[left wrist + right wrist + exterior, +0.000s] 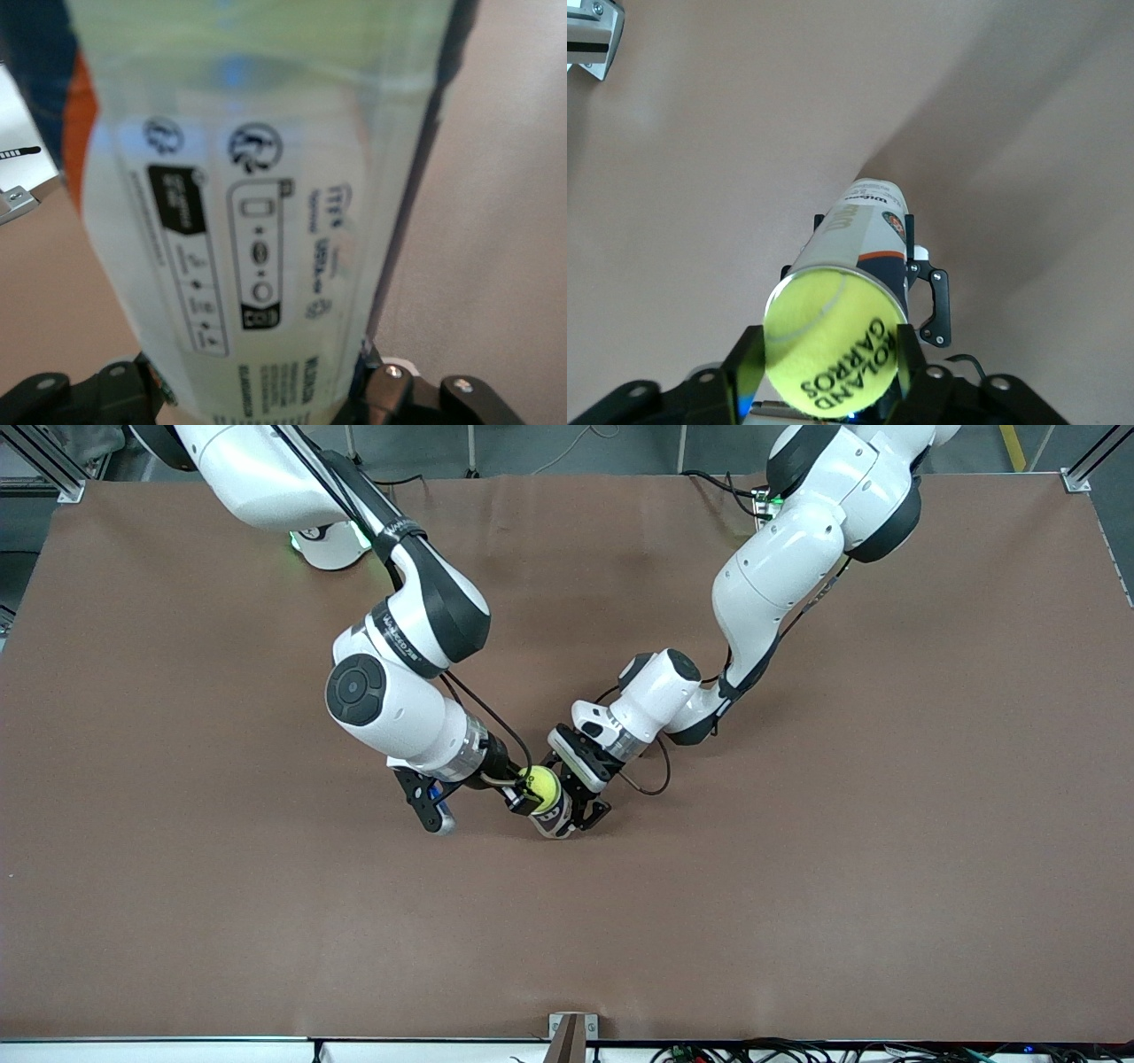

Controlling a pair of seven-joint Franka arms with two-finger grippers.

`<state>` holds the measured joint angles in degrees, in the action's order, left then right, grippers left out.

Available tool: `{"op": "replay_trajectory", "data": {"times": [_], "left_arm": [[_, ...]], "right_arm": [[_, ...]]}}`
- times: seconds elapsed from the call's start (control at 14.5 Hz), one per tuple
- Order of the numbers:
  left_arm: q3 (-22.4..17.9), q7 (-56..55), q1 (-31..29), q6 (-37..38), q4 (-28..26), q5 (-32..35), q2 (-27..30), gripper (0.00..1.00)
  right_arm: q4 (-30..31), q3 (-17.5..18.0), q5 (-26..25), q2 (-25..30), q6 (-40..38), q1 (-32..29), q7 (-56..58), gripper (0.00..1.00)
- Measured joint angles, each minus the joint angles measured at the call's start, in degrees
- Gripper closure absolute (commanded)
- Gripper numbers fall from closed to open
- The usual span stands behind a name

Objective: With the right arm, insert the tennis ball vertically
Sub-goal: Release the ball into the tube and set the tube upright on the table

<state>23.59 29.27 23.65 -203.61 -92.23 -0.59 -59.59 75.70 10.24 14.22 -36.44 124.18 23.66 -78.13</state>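
The can [556,821] stands upright, long axis vertical, clamped by the left gripper [580,812]. The ball [539,785] sits in its mouth between the right gripper's [828,367] fingers; their contact is unclear.

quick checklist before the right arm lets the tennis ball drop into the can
1. Ball at the mouth: ok. The tennis ball sits in the open top of the can.
2. Can held: ok. The left tool is shut on the can, which stands on the table.
3. Can upright: ok. In the right wrist view it runs up the image from the ball.
4. Right tool on the ball: cannot tell. Its fingers flank the ball, but contact is unclear.
5. Ball fully inside: not ok. Much of it shows above the rim.
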Motion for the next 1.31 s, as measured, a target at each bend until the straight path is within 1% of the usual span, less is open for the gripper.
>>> {"op": "replay_trajectory", "data": {"times": [0.41, 0.55, 0.62, 0.69, 0.76, 1.04, 1.31], "left_arm": [[-0.01, -0.01, -0.03, 0.01, 0.0, 0.0, 0.0, 0.21], [-0.01, -0.01, -0.03, 0.01, 0.0, 0.0, 0.0, 0.18], [-0.01, -0.01, -0.05, 0.01, 0.0, -0.01, 0.0, 0.17], [-0.02, -0.01, -0.09, 0.01, 0.0, -0.01, 0.0, 0.13], [-0.09, -0.01, -0.18, 0.02, -0.03, -0.01, -0.01, 0.0], [-0.34, -0.14, -0.7, 0.07, -0.45, -0.03, -0.07, 0.0], [-0.26, -2.32, -0.8, 0.05, -1.53, -0.03, 0.15, 0.0]], "right_arm": [[-0.62, -0.46, -0.11, -0.12, 0.77, 0.08, 0.37, 0.0], [-1.15, -0.99, -0.71, -0.12, -0.74, -0.76, 4.28, 0.0], [-1.31, -1.22, -1.26, -0.12, -2.15, -1.61, 7.3, 0.0], [-1.43, -1.37, -2.32, -0.11, -3.32, -2.84, 10.72, 0.0], [-1.52, -1.45, -3.63, -0.1, -4.35, -4.44, 14.62, 0.0], [-1.92, -1.66, -6.43, 0.65, -13.01, -12.0, 33.68, 0.0], [-0.79, -1.77, -8.89, 4.36, -20.75, -20.31, 53.29, 0.0]]}}
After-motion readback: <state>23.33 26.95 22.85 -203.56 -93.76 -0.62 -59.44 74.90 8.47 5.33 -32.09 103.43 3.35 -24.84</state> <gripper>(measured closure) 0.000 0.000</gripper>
